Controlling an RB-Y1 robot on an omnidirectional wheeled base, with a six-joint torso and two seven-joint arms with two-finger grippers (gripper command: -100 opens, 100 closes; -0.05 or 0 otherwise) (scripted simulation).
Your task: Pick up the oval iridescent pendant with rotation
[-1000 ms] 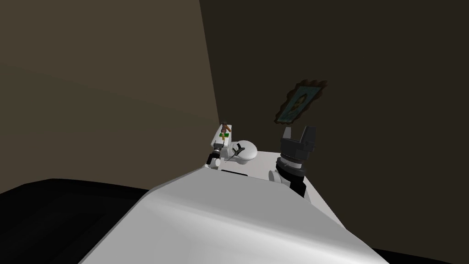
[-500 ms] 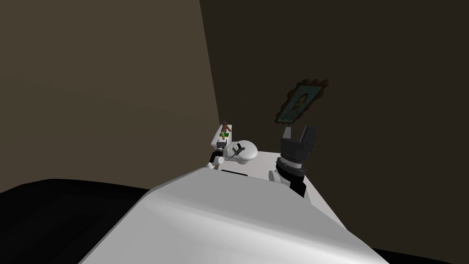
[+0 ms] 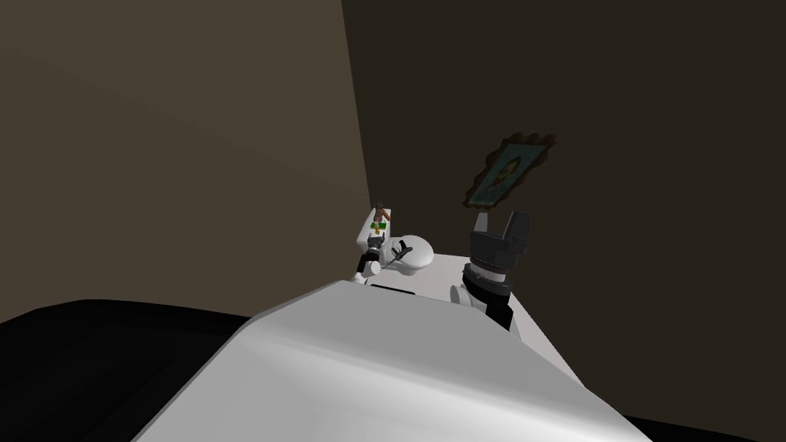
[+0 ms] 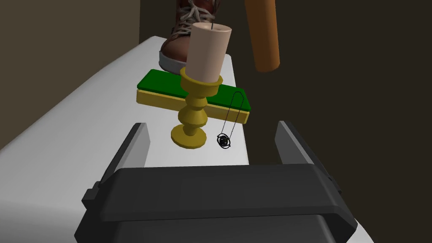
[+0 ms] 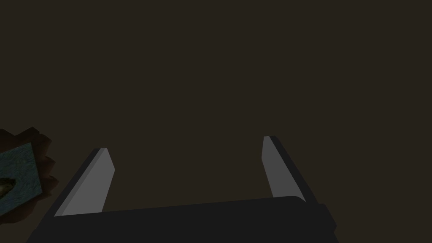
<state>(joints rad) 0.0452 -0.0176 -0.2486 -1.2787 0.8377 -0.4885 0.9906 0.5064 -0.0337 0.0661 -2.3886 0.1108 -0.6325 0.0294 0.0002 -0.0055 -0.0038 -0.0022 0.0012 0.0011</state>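
Observation:
The pendant (image 4: 225, 141) is a small dark oval in a thin ring on a fine black chain (image 4: 234, 109). It lies on a white tank top (image 4: 84, 122), just beside the foot of a gold candlestick (image 4: 194, 126). My left gripper (image 4: 213, 125) is open just short of it, with the pendant and candlestick foot lying between and slightly beyond its fingers (image 4: 139, 143). In the head view the left gripper (image 3: 374, 244) is at the toilet tank (image 3: 365, 230). My right gripper (image 3: 500, 222) is raised by my right side, open (image 5: 185, 145) and holding nothing.
A cream candle (image 4: 207, 50) stands in the candlestick. Behind it lie a green and yellow sponge (image 4: 162, 86) and a brown boot (image 4: 181, 38), with an orange cylinder (image 4: 262, 33) above. The tank's edge drops off right of the pendant. The white toilet bowl (image 3: 414, 257) is next to the tank.
My left hand has moved a little forward toward the tank. The head camera has shifted slightly. The right arm has stayed still.

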